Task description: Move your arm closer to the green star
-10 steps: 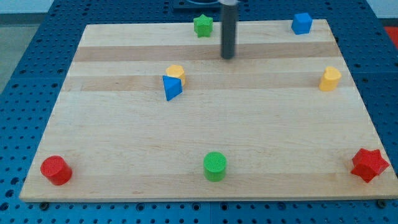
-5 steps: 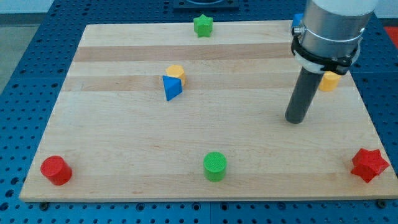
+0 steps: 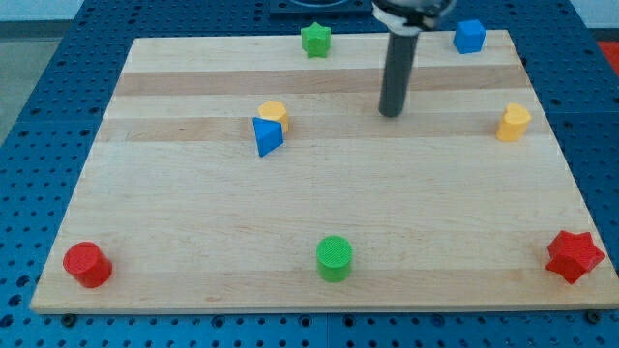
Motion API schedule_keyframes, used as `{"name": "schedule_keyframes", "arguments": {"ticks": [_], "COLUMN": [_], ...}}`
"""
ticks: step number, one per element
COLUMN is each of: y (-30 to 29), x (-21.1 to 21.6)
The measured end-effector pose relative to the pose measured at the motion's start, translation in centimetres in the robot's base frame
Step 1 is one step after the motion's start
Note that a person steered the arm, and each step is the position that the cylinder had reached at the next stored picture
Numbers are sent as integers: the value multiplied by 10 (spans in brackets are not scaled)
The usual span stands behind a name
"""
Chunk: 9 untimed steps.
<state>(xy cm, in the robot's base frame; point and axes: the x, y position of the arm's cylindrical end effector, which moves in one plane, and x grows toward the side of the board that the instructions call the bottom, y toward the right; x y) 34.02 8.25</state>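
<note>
The green star (image 3: 314,40) lies near the top edge of the wooden board (image 3: 174,213), left of centre. My tip (image 3: 390,112) rests on the board, below and to the right of the green star, well apart from it. The dark rod rises from the tip to the view's top. No block touches the tip.
A blue cube (image 3: 469,36) sits at the top right. A yellow block (image 3: 513,123) is at the right. A yellow block (image 3: 275,115) touches a blue triangle (image 3: 265,136) left of centre. A green cylinder (image 3: 335,258), a red cylinder (image 3: 87,264) and a red star (image 3: 574,255) lie along the bottom.
My tip was near the top centre, swung out to the right middle of the board, and has now come back up and left toward the green star. No block has moved.
</note>
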Motion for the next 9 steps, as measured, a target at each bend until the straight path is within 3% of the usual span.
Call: {"name": "schedule_keyframes", "arguments": {"ticks": [1, 2, 3, 6, 9], "y": [-86, -166, -187, -157, -64], "x": [-47, -125, -148, -148, -143]}}
